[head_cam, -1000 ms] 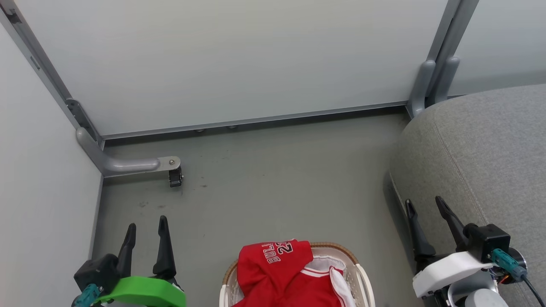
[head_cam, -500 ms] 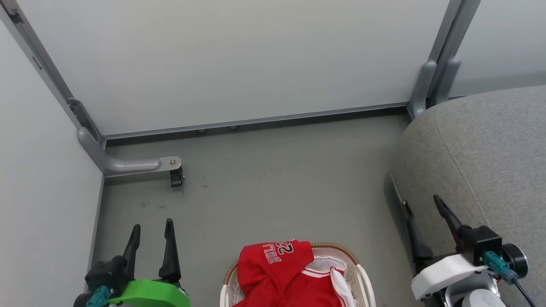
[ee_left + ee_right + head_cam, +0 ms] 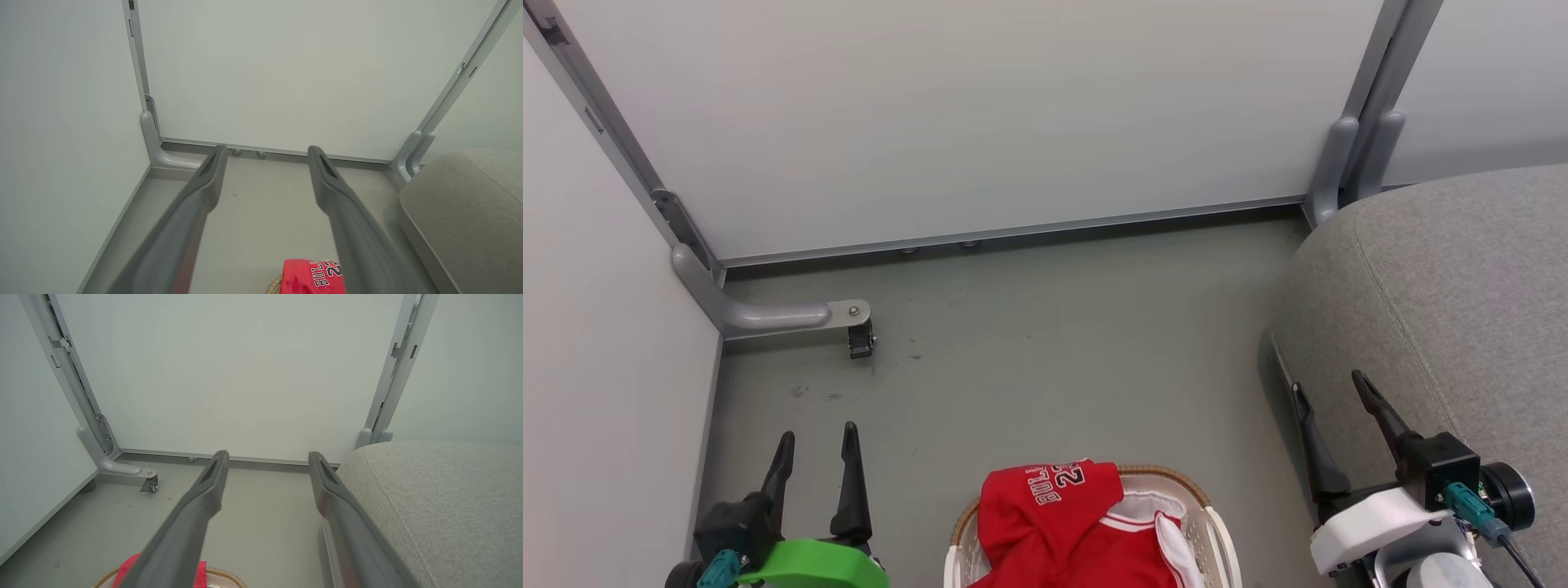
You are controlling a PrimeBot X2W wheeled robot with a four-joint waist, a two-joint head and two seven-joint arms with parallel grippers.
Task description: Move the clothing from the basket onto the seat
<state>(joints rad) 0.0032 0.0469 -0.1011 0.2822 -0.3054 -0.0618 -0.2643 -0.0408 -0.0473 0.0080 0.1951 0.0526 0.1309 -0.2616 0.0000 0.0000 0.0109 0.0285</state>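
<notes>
One red jersey (image 3: 1054,523), lettered "BULLS 23" in white, lies heaped in the basket (image 3: 1222,531) and drapes over its far rim. The basket stands on the floor (image 3: 1054,327), with the seat (image 3: 1462,286) to its right. The left gripper (image 3: 818,433) hovers left of the basket, fingers wide, empty. The right gripper (image 3: 1326,382), equally spread, hangs beside the seat's edge.

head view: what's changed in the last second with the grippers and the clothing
The left gripper slid a little down the view and inward, toward the basket. The right gripper twisted slightly at the wrist and edged left. Both jaws stayed open; nothing taken or released. The clothing stayed in the basket, the seat unchanged.
</notes>
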